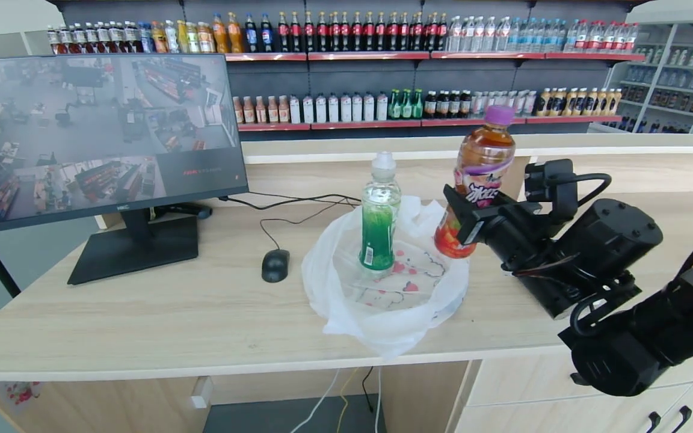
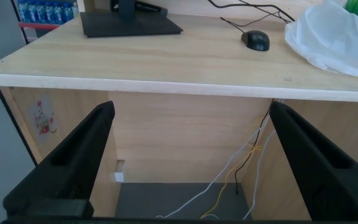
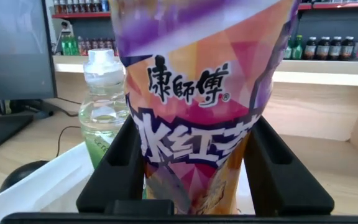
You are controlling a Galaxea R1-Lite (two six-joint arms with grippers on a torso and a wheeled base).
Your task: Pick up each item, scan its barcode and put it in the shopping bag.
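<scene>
At a shop checkout, we look across a pale wooden counter (image 1: 142, 325). A monitor (image 1: 100, 132) showing security feeds stands on its left side, and a white plastic shopping bag (image 1: 334, 300) lies slumped open near the middle. The right gripper (image 1: 473, 219) is clamped around the middle of a purple-capped orange tea bottle (image 1: 483, 156). It holds the bottle tilted and clear of the counter, just over the bag's right rim. The left gripper (image 2: 191, 112) hangs below the level of the countertop, facing the counter's front, with its jaws spread wide and nothing between them. A green-labelled bottle (image 1: 379, 216) with a white cap stands upright inside the bag, and a black mouse (image 1: 275, 264) lies just to the bag's left. We judge the step in hand to be bagging the tea bottle, though whether its barcode has been scanned we cannot tell. The next move likely calls for bringing the bottle upright and carrying it further over the bag's mouth. It then has to go down beside the standing bottle without knocking it over or snagging the thin plastic.
</scene>
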